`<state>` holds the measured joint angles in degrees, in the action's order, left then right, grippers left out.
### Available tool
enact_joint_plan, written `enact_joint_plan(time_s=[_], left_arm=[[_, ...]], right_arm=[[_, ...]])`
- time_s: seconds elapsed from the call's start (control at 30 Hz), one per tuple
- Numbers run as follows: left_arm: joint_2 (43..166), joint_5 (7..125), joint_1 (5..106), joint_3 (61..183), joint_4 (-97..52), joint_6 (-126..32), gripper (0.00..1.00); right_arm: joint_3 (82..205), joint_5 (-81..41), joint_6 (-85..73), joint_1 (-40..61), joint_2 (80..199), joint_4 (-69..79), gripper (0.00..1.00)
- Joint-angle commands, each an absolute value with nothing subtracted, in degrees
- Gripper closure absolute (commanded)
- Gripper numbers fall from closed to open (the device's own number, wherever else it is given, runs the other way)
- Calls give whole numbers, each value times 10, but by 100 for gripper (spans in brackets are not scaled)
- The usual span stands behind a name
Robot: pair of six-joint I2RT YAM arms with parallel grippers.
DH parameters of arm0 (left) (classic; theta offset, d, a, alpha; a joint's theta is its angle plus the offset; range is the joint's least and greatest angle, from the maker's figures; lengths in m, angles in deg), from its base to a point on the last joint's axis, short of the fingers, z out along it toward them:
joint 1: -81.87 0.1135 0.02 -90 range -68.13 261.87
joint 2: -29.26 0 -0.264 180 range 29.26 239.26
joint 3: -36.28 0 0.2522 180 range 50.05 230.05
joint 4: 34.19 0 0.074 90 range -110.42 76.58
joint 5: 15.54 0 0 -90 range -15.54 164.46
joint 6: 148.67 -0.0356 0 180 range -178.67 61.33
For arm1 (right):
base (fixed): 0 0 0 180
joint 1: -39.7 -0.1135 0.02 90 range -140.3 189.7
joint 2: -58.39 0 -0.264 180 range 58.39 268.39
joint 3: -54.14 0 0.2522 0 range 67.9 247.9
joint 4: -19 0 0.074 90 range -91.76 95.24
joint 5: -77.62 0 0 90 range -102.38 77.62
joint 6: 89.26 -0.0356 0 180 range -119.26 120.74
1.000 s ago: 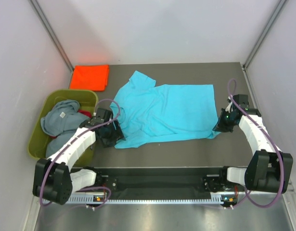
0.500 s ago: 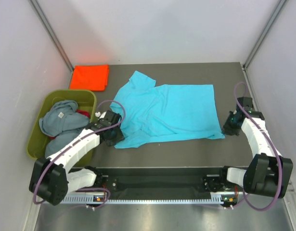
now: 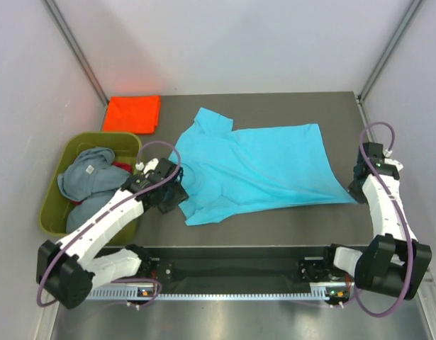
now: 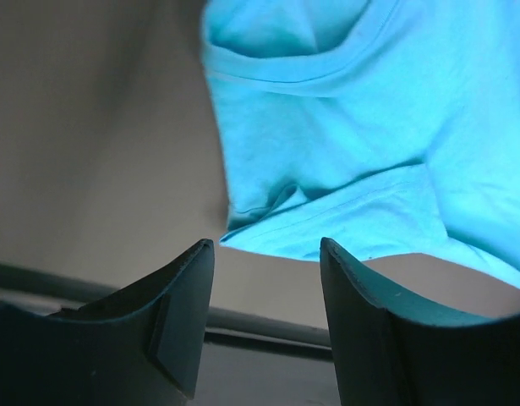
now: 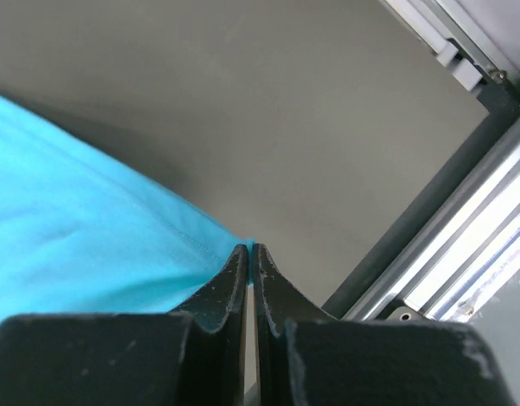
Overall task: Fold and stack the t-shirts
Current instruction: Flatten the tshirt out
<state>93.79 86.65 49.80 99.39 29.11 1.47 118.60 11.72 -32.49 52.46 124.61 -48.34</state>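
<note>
Two arms are needed for this step, which I think is pulling the turquoise t-shirt (image 3: pixel 260 166) flat so it can be folded. The right fingers (image 5: pixel 230 292) are pinched tight on the shirt's bottom corner, at the right side of the top view, and the cloth is drawn out into a point toward them. The left fingers (image 4: pixel 182 326) stand apart with nothing between them, just short of the shirt's edge at the lower left of the cloth. To do it well, I think the left fingers should slide forward low, get the hem right between them, and close on it before any pulling starts. Then both sides should pull gently and evenly, so the shirt does not slip or bunch. The turquoise t-shirt lies in the middle of the table (image 3: pixel 274 106), mostly spread, with slanted wrinkles running to the pinched corner and a folded-over bit near its lower left. An orange-red t-shirt (image 3: pixel 132 113) lies folded at the upper left. A grey-blue t-shirt (image 3: pixel 90 177) sits crumpled in the olive-green tub (image 3: pixel 111 138) at the left, with a bit of red cloth (image 3: pixel 122 167) beside it.
</note>
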Motion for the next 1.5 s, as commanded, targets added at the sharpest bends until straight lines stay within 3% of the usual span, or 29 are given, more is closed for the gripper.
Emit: enact_joint_plan(time_s=[0.0,0.2,0.6,0.83,1.23,1.47], left_arm=[[884,857,497,978,343,134,42],[921,769,496,956,340,209,41],[909,811,496,947,409,431,46],[1025,781,497,977,429,461,49],[1096,781,510,984,408,483,53],[1115,757,511,982,404,479,61]], right_arm=[[1202,141,-349,553,1237,-484,100],[1182,33,-320,570,1215,-440,100],[1162,-34,-298,557,1175,-424,100],[1172,-53,-296,550,1190,-417,100],[1177,-60,-291,539,1209,-412,100],[1179,-64,-287,534,1220,-406,100]])
